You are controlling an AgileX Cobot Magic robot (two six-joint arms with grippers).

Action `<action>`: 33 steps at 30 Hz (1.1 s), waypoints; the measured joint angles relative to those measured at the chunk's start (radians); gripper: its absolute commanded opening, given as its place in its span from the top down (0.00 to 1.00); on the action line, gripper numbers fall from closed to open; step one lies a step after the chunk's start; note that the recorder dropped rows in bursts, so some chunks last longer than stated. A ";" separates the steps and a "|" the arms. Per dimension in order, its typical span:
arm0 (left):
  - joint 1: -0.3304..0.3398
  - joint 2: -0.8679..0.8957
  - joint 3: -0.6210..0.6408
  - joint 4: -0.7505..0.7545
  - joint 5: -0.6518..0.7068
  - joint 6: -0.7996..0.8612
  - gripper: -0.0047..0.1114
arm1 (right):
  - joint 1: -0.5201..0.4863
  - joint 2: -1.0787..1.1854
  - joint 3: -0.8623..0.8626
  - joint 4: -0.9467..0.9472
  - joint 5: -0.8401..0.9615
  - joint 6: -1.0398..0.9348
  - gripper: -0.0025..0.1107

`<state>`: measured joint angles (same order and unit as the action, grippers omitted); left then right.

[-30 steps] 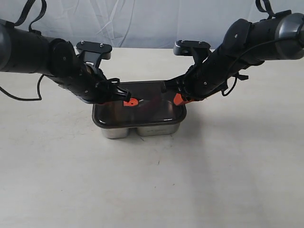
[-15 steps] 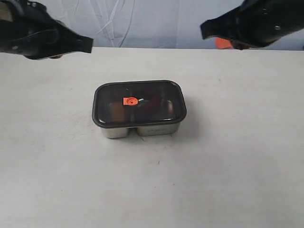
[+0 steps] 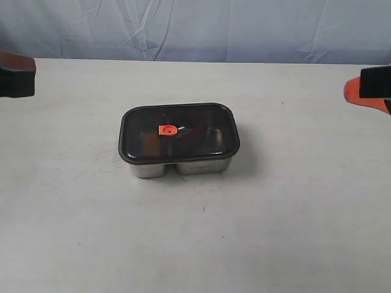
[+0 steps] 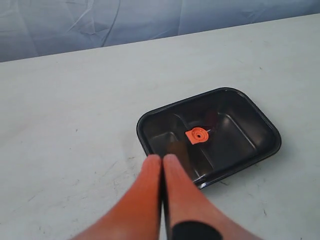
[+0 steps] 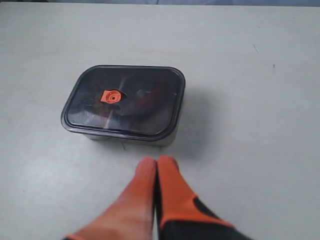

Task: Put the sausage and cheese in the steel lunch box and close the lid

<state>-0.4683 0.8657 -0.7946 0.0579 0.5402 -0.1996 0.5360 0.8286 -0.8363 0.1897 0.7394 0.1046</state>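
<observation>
The steel lunch box (image 3: 180, 166) stands mid-table with the dark smoky lid (image 3: 201, 116) seated flat on it, its orange valve tab (image 3: 167, 129) near the centre. Through the lid a dark reddish shape, the sausage (image 3: 192, 133), shows faintly; the cheese cannot be made out. The lid (image 4: 240, 135) and tab (image 4: 196, 135) also show in the left wrist view, and the lid (image 5: 145, 85) in the right wrist view. My left gripper (image 4: 161, 159) is shut and empty, raised off the box. My right gripper (image 5: 157, 161) is shut and empty, also well back. Only their edges show in the exterior view.
The pale table (image 3: 195, 244) carries nothing else in view. A blue-grey cloth backdrop (image 3: 195, 27) runs along its far edge. The left arm's tip (image 3: 15, 76) and the right arm's tip (image 3: 369, 91) sit at the exterior view's side edges.
Both grippers left the lid, rose and drew apart to the sides of the exterior view. The lid stays seated on the box, which has not moved.
</observation>
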 measured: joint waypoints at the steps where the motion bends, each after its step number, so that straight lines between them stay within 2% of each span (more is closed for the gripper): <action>1: 0.000 0.000 0.000 0.000 0.002 0.000 0.96 | 0.000 -0.002 0.000 0.001 0.000 0.000 0.98; 4: 0.000 -0.002 0.000 0.001 0.002 0.000 0.96 | -0.002 -0.026 0.003 -0.031 -0.002 -0.012 0.98; 6: 0.000 -0.002 0.000 0.001 0.002 0.000 0.96 | -0.046 -0.070 0.007 -0.058 -0.007 -0.019 0.98; 9: 0.000 -0.002 0.000 0.016 0.002 0.000 0.96 | -0.200 -0.154 0.046 -0.079 -0.047 -0.034 0.98; 14: 0.000 -0.002 0.000 0.026 0.002 0.000 0.96 | -0.549 -0.343 0.250 -0.090 -0.227 -0.105 0.98; 17: 0.000 -0.002 0.000 0.026 0.002 0.000 0.96 | -0.659 -0.445 0.374 -0.105 -0.336 -0.125 0.98; 22: 0.000 -0.002 0.000 0.026 0.004 0.000 0.96 | -0.711 -0.526 0.538 -0.163 -0.386 -0.132 0.98; 33: 0.000 -0.002 0.000 0.026 0.004 0.000 0.96 | -0.716 -0.733 0.787 -0.154 -0.392 -0.129 0.98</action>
<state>-0.4683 0.8641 -0.7946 0.0837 0.5439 -0.1996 -0.1800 0.0957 -0.0495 0.0352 0.3476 -0.0239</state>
